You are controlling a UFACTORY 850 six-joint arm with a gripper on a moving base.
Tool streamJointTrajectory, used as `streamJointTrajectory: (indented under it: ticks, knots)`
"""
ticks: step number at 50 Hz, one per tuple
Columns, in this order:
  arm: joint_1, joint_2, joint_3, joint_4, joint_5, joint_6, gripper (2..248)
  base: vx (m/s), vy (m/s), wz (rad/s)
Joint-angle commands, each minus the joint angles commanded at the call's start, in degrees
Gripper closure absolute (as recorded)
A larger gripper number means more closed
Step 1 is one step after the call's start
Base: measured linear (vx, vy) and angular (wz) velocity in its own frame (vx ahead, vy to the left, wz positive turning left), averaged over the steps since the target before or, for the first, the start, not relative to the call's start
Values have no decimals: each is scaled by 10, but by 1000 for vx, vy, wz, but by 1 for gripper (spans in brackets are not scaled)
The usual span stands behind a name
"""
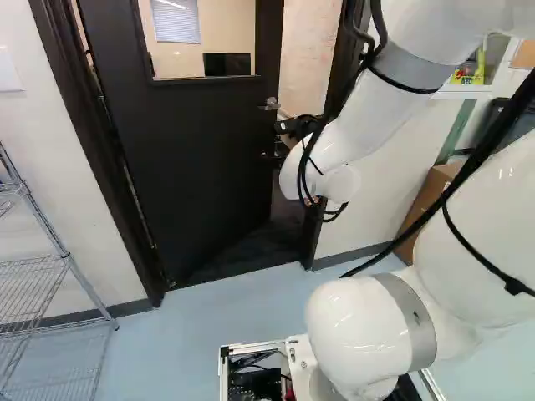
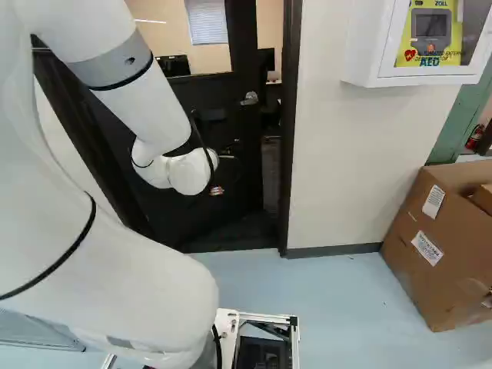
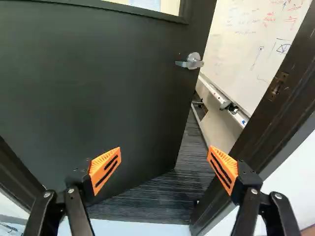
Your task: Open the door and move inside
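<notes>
left base view: dark door with window panel (image 1: 184, 150) stands partly open, swung inward, free edge away from the door frame (image 1: 125, 175). metal lever handle (image 1: 269, 104) sits by the door's free edge, below the window's corner. black two-finger gripper (image 1: 274, 140) is out at the doorway, partly hidden by the white arm (image 1: 347, 129) and black cables. black monitor (image 1: 226, 64) shows through the window. wire shelving unit (image 1: 33, 280) stands at the left, against the wall.

right base view: same door, gap between its free edge and the frame on the right. arm crosses in front of the door. aed cabinet (image 2: 419, 42) hangs on the wall right of the doorway, cardboard box (image 2: 438, 238) on the floor below it, flaps up top. fire extinguisher (image 2: 475, 137) near the right edge.

wrist view: gripper wide open, orange pads (image 3: 105, 167) spread far apart, nothing between them. door ahead, lever well apart from both fingers. frame's strike plate (image 3: 278, 86) faces the opening. beyond the gap: whiteboard (image 3: 256, 42) with marker writing, marker tray (image 3: 224, 101) along its bottom edge, dark striped carpet (image 3: 172, 191) on the floor.
</notes>
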Motion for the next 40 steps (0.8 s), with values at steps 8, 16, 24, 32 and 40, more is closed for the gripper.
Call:
streamJointTrajectory:
  ticks: [8, 16, 24, 32, 40]
  knots:
    - [0, 0, 0, 0, 0, 0, 3, 5, 0, -1]
    - [0, 0, 0, 0, 0, 0, 3, 37, 12, 53]
    - [0, 0, 0, 0, 0, 0, 3, 26, 14, 70]
    - [0, 0, 0, 0, 0, 0, 3, 24, 12, 67]
    - [0, 0, 0, 0, 0, 0, 3, 39, 21, 102]
